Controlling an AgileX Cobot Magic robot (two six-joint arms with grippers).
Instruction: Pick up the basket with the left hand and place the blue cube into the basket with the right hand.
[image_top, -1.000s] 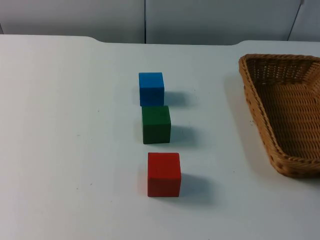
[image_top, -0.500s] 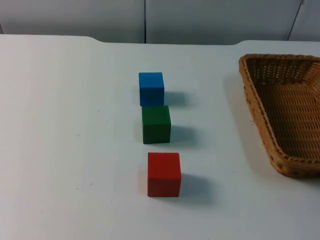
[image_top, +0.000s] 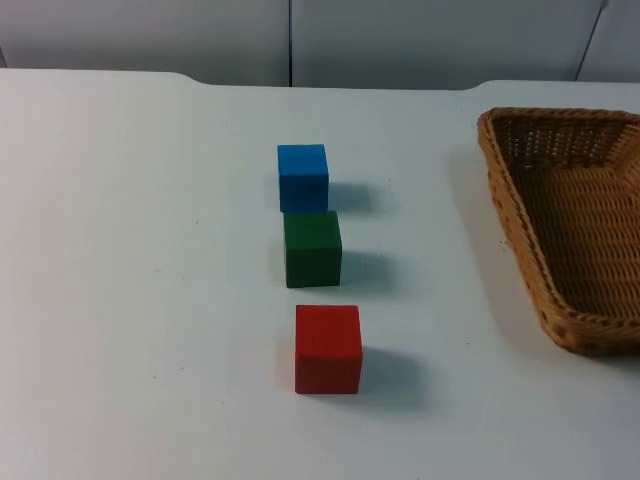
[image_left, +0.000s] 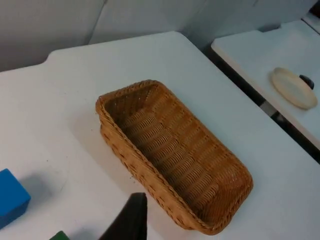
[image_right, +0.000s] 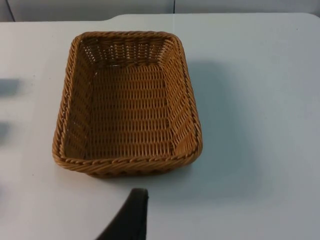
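Observation:
The blue cube (image_top: 302, 177) stands farthest back in a row of three cubes at the table's middle. A wicker basket (image_top: 520, 215) rests empty on the table at the right, cut off by the picture's edge. The left wrist view looks down on the basket (image_left: 130, 145) from a distance, with the blue cube (image_left: 11, 197) beside it and my left gripper's black fingertip (image_left: 131, 222) short of the basket's rim. The right wrist view faces the basket (image_right: 125, 162) lengthwise, and my right gripper's fingertip (image_right: 131, 215) hangs just before its near rim. Both arms are held back from the objects.
A green cube (image_top: 312, 248) sits directly in front of the blue one, and a red cube (image_top: 328, 348) is nearer still. The grey partition wall (image_top: 400, 40) closes the table's far edge. A second table with a round beige plate (image_left: 294, 87) lies beyond the basket.

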